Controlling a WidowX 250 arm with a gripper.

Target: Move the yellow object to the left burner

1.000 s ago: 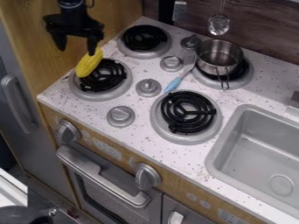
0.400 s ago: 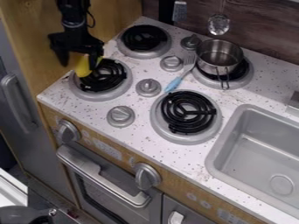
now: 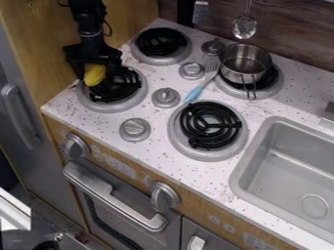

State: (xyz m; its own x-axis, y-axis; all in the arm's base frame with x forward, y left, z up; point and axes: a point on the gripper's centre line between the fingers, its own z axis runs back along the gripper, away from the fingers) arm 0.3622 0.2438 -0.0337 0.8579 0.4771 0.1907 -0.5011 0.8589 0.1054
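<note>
The toy corn cob (image 3: 94, 74) sits at about ten to eleven o'clock on the nearer left burner (image 3: 117, 107) – over its edge, already lying there at rest. The gripper (image 3: 96, 77) comes down over it from twelve o'clock, which would suit either a grasp or a release; I cannot tell whether it is clasping the cob or has let go. Farther out, the blue-handled fork (image 3: 194, 94) points to one o'clock, and the saucepan (image 3: 244, 59) stands on the far right burner (image 3: 271, 93). The cob's upper end is hidden – and its contact with the coil is unclear
</note>
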